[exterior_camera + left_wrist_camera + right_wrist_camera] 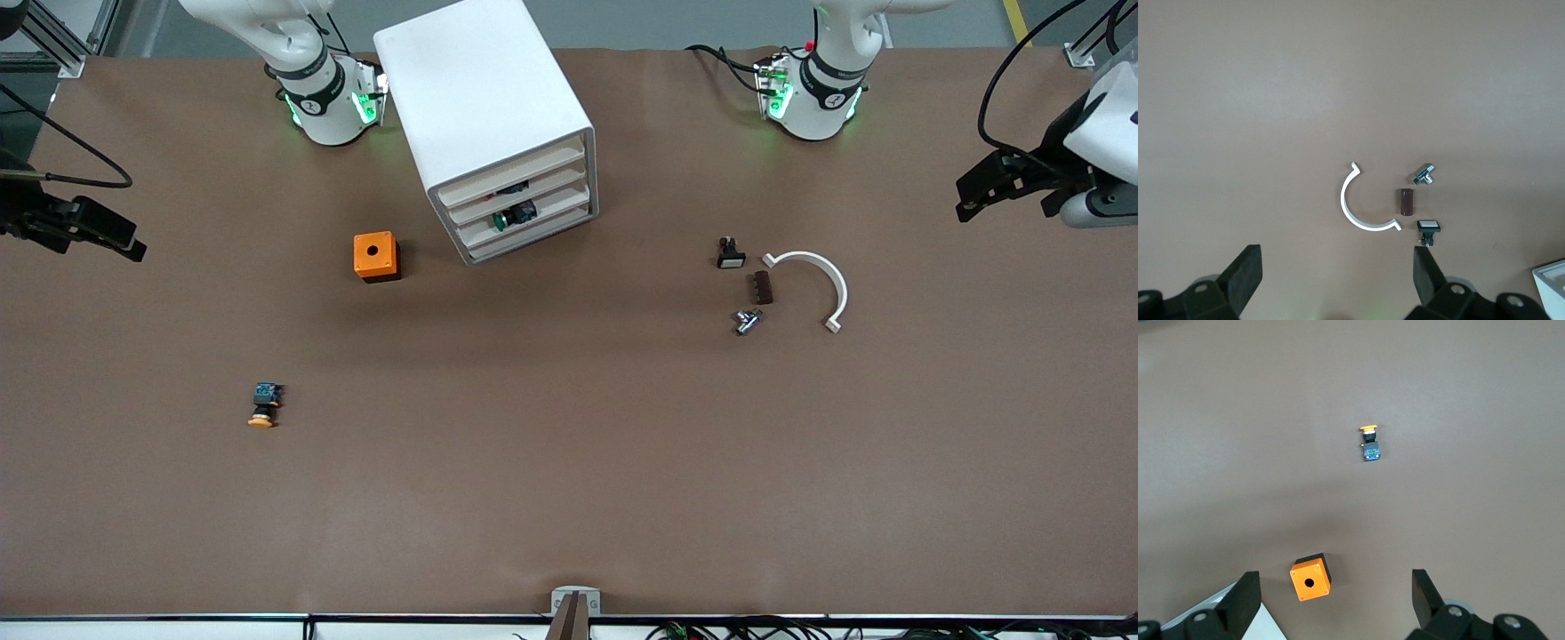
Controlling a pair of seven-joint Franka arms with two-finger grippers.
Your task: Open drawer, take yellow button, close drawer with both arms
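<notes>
The tiny orange-capped push button (262, 407) lies on the brown counter (569, 462), nearer the front camera than the orange cube (375, 256). The white cabinet's top drawer (508, 174) sits closed. Left end effector (985, 188) and right end effector (108, 236) hover at opposite counter ends, fingers apart.

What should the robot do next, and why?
Probably the left pincer should draw back from the top white plastic drawer. It looks shut. The right pincer and the left both hang open and empty, and the tiny orange-capped button lies on the brown table.
</notes>
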